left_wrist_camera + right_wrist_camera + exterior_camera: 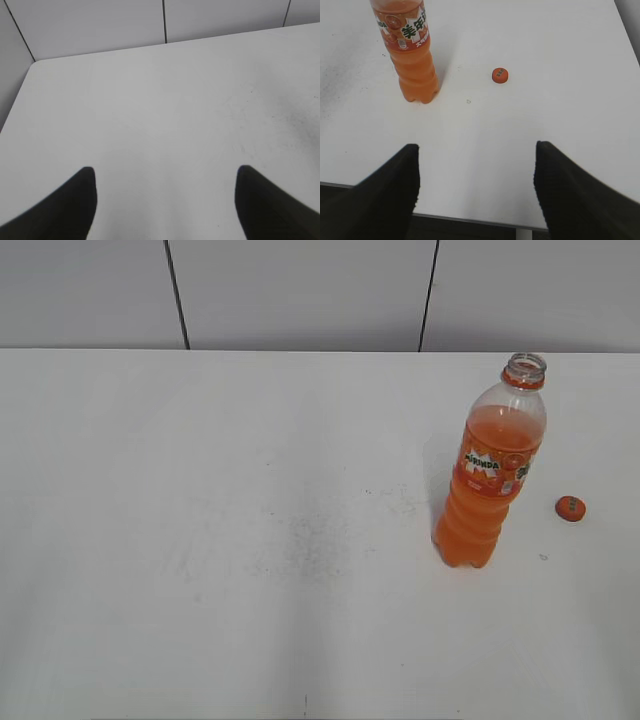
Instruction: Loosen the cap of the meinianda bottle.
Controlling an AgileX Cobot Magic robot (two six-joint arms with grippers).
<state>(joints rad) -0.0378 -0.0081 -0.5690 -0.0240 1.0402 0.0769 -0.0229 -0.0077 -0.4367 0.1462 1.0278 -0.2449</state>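
Both my grippers (476, 190) (165, 200) hang spread, empty. Meinianda bottle (490, 475) stands upright, uncapped; cap (570, 508) lies beside it. Slick, heavy-looking; I'd grip the labelled body.

One tall clear plastic bottle of orange drink (490, 475) with an orange, green and white label stands on the one white tabletop (250, 540). One small round orange plastic cap (570, 508) lies on that tabletop, apart from the bottle. Two dark end effectors show, one left end effector (165, 200) and one right end effector (476, 185), each apparently with two fingers, though only their tips are in view.
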